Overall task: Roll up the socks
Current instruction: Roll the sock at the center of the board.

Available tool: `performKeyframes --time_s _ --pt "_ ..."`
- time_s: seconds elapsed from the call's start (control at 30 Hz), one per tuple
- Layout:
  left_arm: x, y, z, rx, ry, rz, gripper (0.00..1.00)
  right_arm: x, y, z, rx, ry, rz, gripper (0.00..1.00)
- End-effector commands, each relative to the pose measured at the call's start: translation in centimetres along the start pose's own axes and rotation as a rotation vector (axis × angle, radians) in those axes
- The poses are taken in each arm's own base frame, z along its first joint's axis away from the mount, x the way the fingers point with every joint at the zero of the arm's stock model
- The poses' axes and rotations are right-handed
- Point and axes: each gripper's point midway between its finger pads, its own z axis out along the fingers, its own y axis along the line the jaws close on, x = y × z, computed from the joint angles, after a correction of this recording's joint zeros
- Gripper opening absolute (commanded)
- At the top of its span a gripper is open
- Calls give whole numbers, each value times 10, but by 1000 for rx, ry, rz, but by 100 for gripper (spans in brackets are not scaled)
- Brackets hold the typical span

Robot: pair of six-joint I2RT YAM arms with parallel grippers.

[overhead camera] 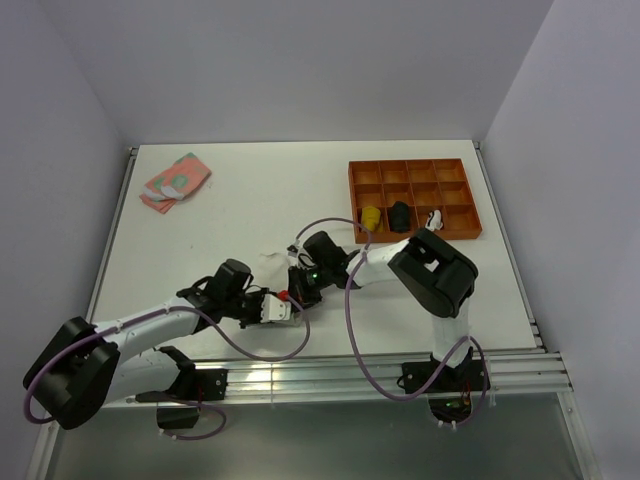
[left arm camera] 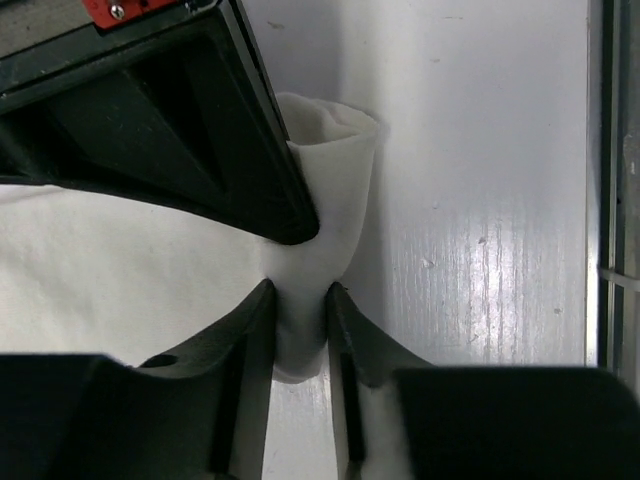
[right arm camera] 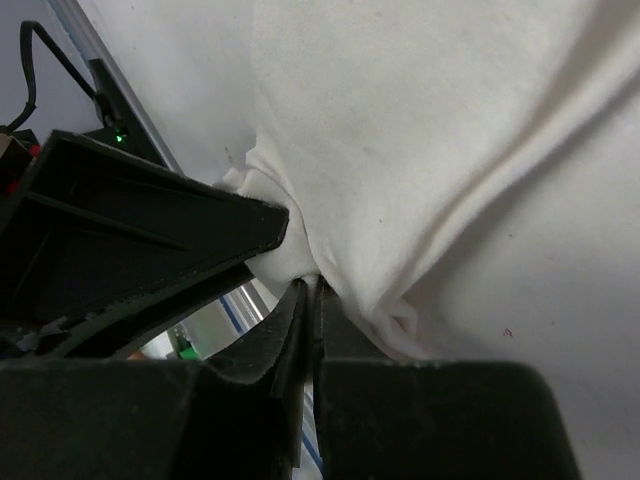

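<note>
Gleaming white table [overhead camera: 250, 205], lilac walls [overhead camera: 300, 60], white sock [left arm camera: 335, 200]

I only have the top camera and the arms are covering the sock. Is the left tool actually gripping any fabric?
Observer: Yes. The left wrist view shows the left tool pinching a fold of the white sock between its fingers.
Operator: And the right tool?
Observer: The right wrist view shows the right tool shut on a bunched edge of white fabric.
Operator: How close are the two?
Observer: Very close. In the left wrist view the right tool's tip sits at the same fold, just above the left tool's pinch.
</note>
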Motion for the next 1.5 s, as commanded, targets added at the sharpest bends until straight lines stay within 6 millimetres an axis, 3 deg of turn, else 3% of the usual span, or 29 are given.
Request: performKeyframes --time_s 0.0,0.13,0.17,0.3,0.4,0.67,0.83,0.87,0.93,1.0,1.13,1.33,1.4,1.47 --pt "-1 -13 1 82 19 -31 28 20 -62 -6 235 4 52 0" --pt "0 -21 2 140 42 -68 10 15 -59 -8 237 -27 49 9" --pt "1 -22 2 145 47 -78 6 12 -57 -10 234 -46 41 18" --pt "2 -34 0 200 58 -120 1 0 -50 -19 250 -129 12 39" --pt "8 -36 -1 216 97 -140 0 -14 -40 -35 263 -233 -27 46" --pt "-5 -33 -6 321 104 -229 0 -36 -29 -90 333 -535 -83 51" --pt "-6 -37 -9 411 137 -300 0 -30 -27 -128 357 -719 -131 52" --pt "-10 -32 -9 421 141 -290 1 -34 -18 -141 348 -786 -146 52" --pt "-5 -42 -12 501 191 -347 0 -30 -15 -148 352 -815 -183 53" --pt "-13 -39 -13 540 182 -356 0 -29 -4 -158 371 -881 -242 53" --pt "-16 -48 -22 663 197 -462 0 -19 18 -154 419 -913 -395 49" --pt "-9 -58 -26 744 230 -548 0 -5 44 -117 405 -809 -612 44" --pt "-6 -54 -26 739 228 -584 0 -8 57 -112 417 -798 -664 42" --pt "-7 -52 -30 768 223 -597 0 1 62 -95 400 -726 -713 41"
